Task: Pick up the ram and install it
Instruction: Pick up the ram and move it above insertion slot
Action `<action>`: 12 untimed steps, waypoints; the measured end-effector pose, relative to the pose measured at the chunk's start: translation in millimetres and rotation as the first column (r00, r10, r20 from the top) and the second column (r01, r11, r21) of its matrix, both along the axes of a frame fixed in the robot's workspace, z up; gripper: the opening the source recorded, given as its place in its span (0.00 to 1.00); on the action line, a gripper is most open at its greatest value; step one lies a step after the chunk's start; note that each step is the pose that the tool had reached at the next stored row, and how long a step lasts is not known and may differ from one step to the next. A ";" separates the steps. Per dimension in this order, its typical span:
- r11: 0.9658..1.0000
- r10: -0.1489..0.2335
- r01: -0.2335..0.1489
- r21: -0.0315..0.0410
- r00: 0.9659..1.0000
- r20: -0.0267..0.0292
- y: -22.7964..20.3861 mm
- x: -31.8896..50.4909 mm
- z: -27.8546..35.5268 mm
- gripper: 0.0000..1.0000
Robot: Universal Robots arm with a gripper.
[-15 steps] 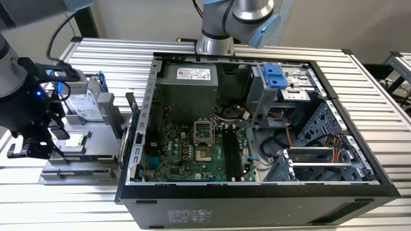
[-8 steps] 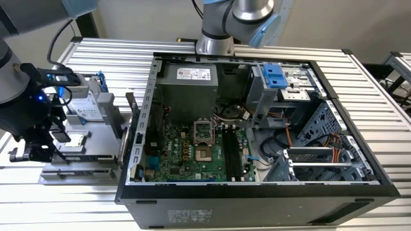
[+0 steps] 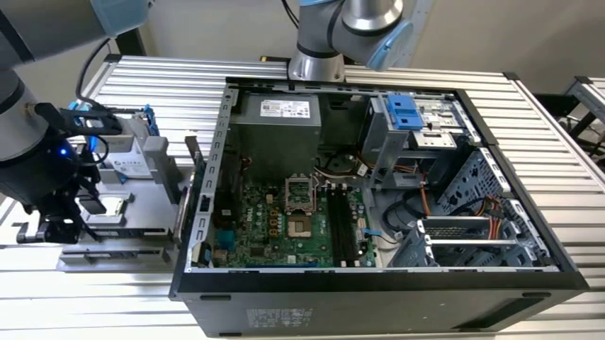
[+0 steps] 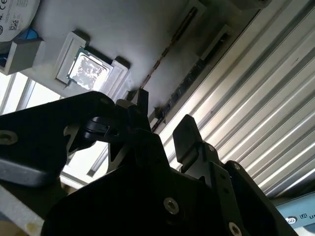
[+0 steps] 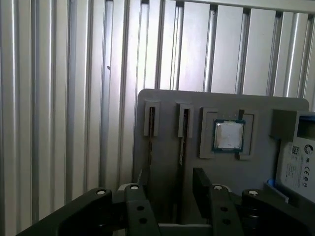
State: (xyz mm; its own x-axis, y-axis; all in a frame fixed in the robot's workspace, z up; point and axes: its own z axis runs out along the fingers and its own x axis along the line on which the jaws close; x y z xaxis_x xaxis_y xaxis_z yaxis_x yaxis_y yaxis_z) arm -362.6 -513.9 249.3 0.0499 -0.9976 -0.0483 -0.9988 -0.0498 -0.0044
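Observation:
Two ram sticks stand on edge in slots of a grey holder block (image 5: 162, 105); their thin edges are the ram (image 5: 183, 137) and a second stick (image 5: 150, 123). In the second wrist view the ram (image 4: 189, 81) is a dark strip with a row of chips, running toward the fingers. My gripper (image 5: 170, 196) (image 4: 165, 120) is open just above the holder, its black fingers (image 5: 203, 184) on either side of that stick's line without closing on it. In the exterior view the gripper (image 3: 57, 228) hangs over the holder (image 3: 113, 255) at the exterior view's left, beside the computer case.
A square silver processor chip (image 5: 229, 135) (image 4: 88, 69) and a labelled hard drive (image 5: 295, 167) sit in the same holder. The open computer case (image 3: 378, 283) holds the green motherboard with black slots (image 3: 345, 227). A second arm's base (image 3: 317, 64) stands behind the case. Ribbed aluminium table (image 5: 59, 98).

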 end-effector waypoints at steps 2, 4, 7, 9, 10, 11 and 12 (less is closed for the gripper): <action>1.000 0.000 0.000 -0.008 1.000 -0.006 0.0 0.0 -0.9 1.00; 1.000 0.000 0.000 -0.015 1.000 -0.007 0.0 0.0 -2.8 1.00; 1.000 0.000 0.000 -0.023 1.000 -0.007 0.0 0.0 -7.0 1.00; 1.000 0.000 0.000 -0.024 1.000 -0.007 0.0 0.0 -9.5 1.00; 1.000 0.000 0.000 -0.024 1.000 -0.007 0.0 0.0 -10.6 1.00; 1.000 0.000 0.000 -0.024 1.000 -0.007 0.0 -0.1 -11.6 1.00; 1.000 -0.001 0.001 -0.024 1.000 -0.007 0.0 -0.1 -12.5 1.00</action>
State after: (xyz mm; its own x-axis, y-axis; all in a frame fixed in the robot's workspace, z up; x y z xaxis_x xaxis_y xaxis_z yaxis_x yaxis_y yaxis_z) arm -362.7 -513.9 236.8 0.0486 -0.9985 -0.0242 -0.9988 -0.0487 0.0039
